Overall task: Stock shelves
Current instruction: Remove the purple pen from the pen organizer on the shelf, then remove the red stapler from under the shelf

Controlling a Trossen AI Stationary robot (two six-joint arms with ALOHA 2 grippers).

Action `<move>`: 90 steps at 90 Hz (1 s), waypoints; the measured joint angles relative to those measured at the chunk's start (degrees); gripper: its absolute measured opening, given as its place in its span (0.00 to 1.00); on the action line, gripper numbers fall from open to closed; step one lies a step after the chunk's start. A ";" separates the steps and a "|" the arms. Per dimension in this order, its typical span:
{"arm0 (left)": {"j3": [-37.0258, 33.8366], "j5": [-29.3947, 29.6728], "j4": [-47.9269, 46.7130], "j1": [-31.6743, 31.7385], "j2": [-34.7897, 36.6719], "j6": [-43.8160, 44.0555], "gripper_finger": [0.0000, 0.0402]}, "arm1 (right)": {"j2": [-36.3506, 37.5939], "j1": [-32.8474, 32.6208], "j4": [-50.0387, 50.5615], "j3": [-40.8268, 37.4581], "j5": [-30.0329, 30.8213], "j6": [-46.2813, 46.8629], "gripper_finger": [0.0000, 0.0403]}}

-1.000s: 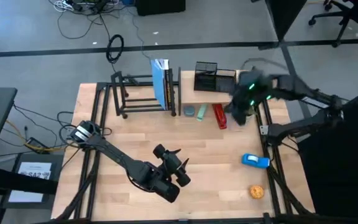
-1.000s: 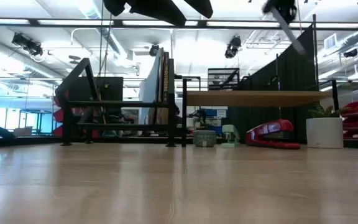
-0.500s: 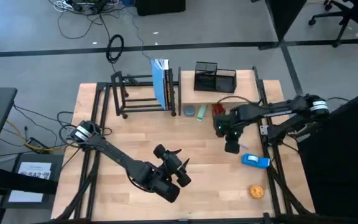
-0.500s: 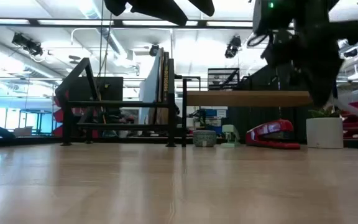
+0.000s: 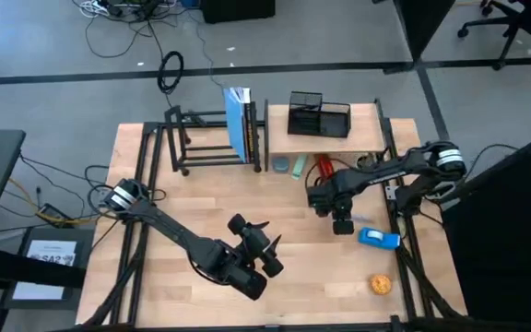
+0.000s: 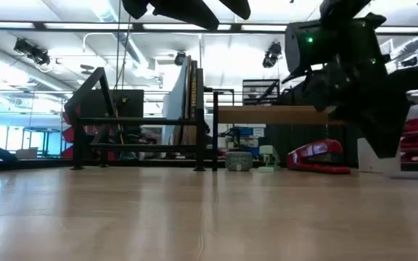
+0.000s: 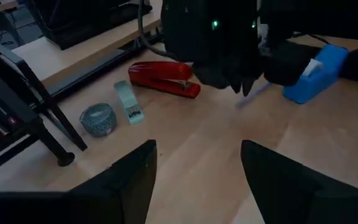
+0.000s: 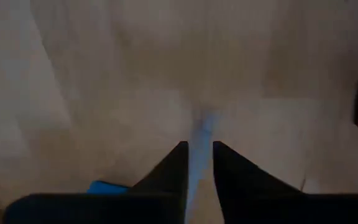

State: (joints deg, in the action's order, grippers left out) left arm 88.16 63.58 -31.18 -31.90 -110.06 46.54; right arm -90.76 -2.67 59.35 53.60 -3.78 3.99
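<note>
On my overhead feed the black tube rack stands at the table's far left. It holds a few books upright at its right end, and the rest of it is bare. Just beside it on the right is the wood-board shelf, with a black mesh organizer on its top board; I cannot tell what is inside the organizer. On the table along the shelf's front edge lie a tape roll, a small green item and a red stapler.

The right gripper hangs over open wood in front of the shelf, near the blue tape dispenser. Its fingers are drawn narrow on a thin pale-blue stick, which pokes out past the tips. An orange ball sits at the near right edge, well apart from everything else.

The left gripper waits over the table's near middle, fingers spread wide with nothing between them.

A second ago the right arm was up at the shelf beside the organizer. It has since swung out and come toward the middle of the table, moving a little nearer over the last half second. The left arm, both shelves and the loose items have not shifted.
</note>
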 joint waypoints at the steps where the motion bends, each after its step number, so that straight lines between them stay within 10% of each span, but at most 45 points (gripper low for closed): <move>1: 0.00 -0.01 0.00 0.01 0.01 0.00 0.53 | 0.02 -0.01 0.00 0.00 -0.08 0.02 0.17; 26: 0.00 -0.03 -0.02 0.02 0.00 -0.02 0.53 | 8.99 2.54 1.64 6.20 4.90 -0.54 0.40; 54: -0.02 -0.05 2.99 1.42 0.00 -6.55 0.53 | 23.26 19.06 -18.41 21.90 20.11 -5.82 0.41; 74: -0.02 -5.92 10.09 5.77 0.00 -17.98 0.53 | 18.11 40.28 -20.76 27.90 1.36 -10.48 0.37; 90: 0.00 -12.71 14.33 8.34 0.00 -23.94 0.53 | 11.73 45.41 -19.28 28.00 -5.03 -16.21 0.40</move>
State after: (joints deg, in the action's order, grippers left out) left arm 88.16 50.86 -16.85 -23.56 -110.06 22.60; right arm -79.03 42.75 40.07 81.60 -8.81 -12.21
